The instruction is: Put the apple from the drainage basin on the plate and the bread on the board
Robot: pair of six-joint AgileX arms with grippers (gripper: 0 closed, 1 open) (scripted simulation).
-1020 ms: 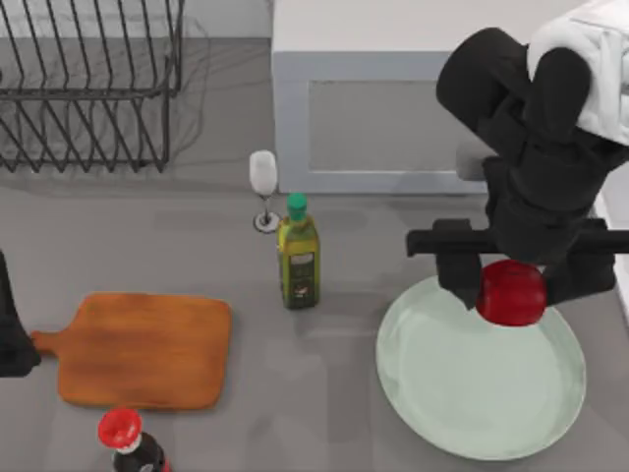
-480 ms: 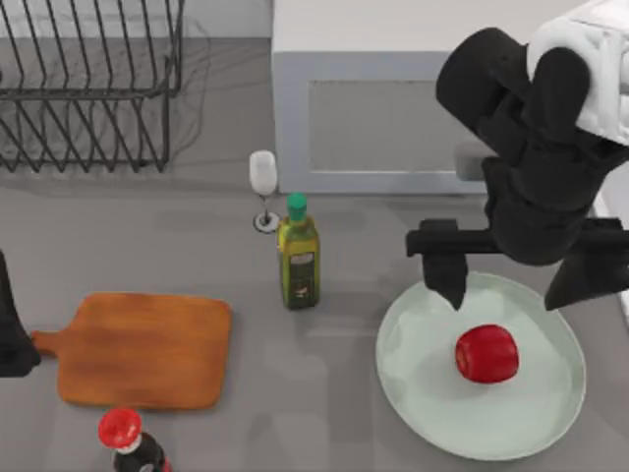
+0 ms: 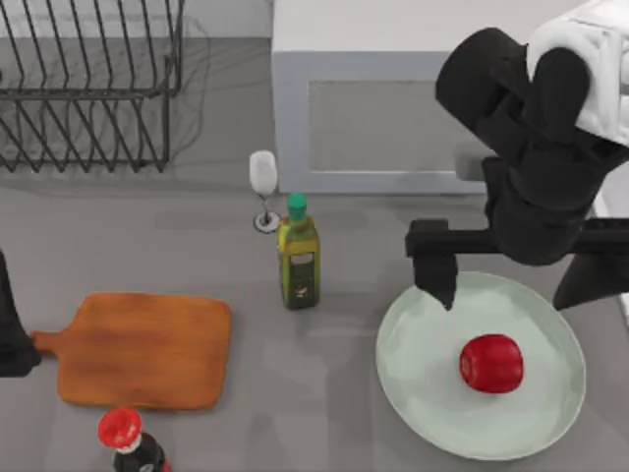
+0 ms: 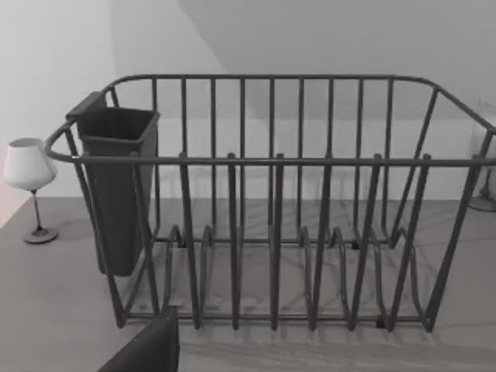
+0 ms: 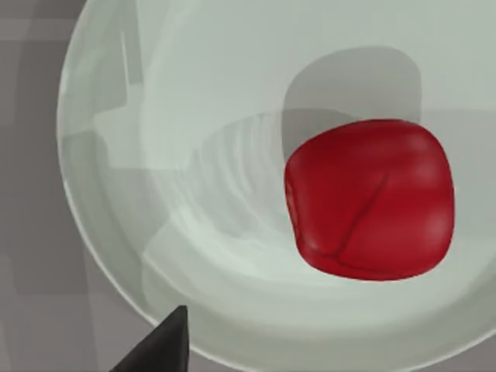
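Observation:
The red apple lies on the pale mint-green plate at the table's right, a little right of the plate's middle. My right gripper hangs open above the plate's far edge, its jaws spread wide and holding nothing. In the right wrist view the apple rests free on the plate. The wooden board lies bare at the front left. The wire drainage basin stands at the back left and holds no food in the left wrist view. The bread is out of view. My left arm is parked at the left edge.
A green-capped oil bottle and a wine glass stand mid-table between board and plate. A dark bottle with a red cap stands in front of the board. A grey box fills the back, behind the plate.
My right gripper opened and let go of the apple, which dropped onto the plate and settled slightly to the right. The left arm has not moved.

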